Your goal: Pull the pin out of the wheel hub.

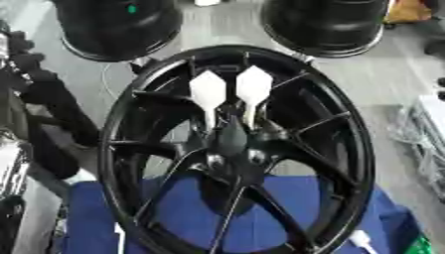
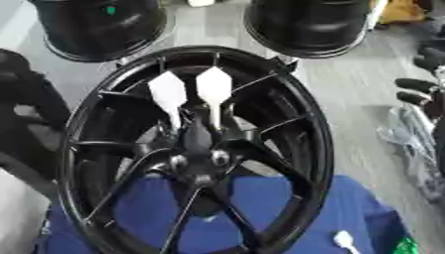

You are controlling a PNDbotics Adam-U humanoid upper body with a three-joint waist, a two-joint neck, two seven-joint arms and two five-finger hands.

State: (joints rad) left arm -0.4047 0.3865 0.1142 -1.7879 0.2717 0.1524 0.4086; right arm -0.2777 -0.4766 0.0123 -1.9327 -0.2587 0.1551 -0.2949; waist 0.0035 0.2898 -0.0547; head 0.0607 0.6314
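A black multi-spoke wheel (image 1: 117, 149) stands upright on a blue cloth, its face toward me. Two white pins with flat diamond-shaped heads stick up side by side out of the hub (image 1: 233, 149): the left pin (image 1: 208, 94) and the right pin (image 1: 254, 89). Neither hand touches them. My left hand (image 1: 22, 54) shows as a dark shape at the left edge, beside the rim. Dark fingers of my right hand (image 2: 415, 85) reach in at the right edge, straight and apart from the wheel.
The blue cloth (image 1: 96, 208) covers the near surface; another white pin (image 1: 361, 240) lies on it at the lower right. Two more black wheels (image 1: 117, 27) (image 1: 326, 22) stand behind. Clear plastic wrapping (image 2: 408, 144) lies on the grey floor at right.
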